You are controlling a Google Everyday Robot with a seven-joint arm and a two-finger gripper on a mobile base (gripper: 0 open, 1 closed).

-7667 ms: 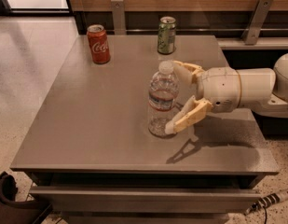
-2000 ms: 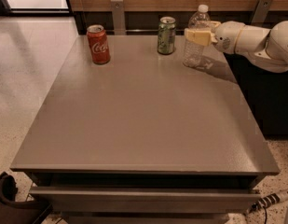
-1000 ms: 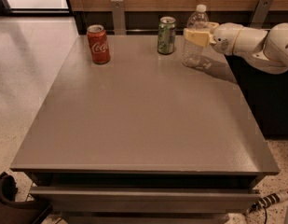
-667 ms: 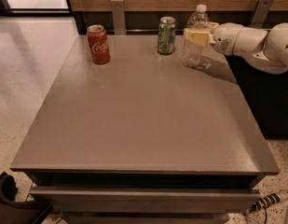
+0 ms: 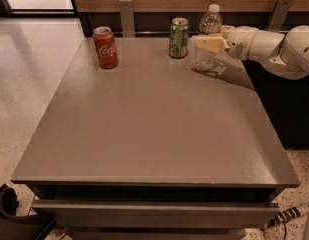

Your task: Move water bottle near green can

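The water bottle, clear with a white cap, stands upright at the far right of the grey table. The green can stands just to its left, a small gap between them. My gripper reaches in from the right, and its cream fingers are open around the bottle's middle, hiding the label. The bottle's base rests on or just above the tabletop.
A red Coca-Cola can stands at the far left of the table. A wood-panelled wall with metal brackets runs behind. My white arm stretches over the table's right edge. A cable lies on the floor at lower right.
Since 7.7 s ago my gripper has carried the bottle from the table's middle to the far right beside the green can. Over the last second my fingers have opened and the bottle has shifted slightly left.
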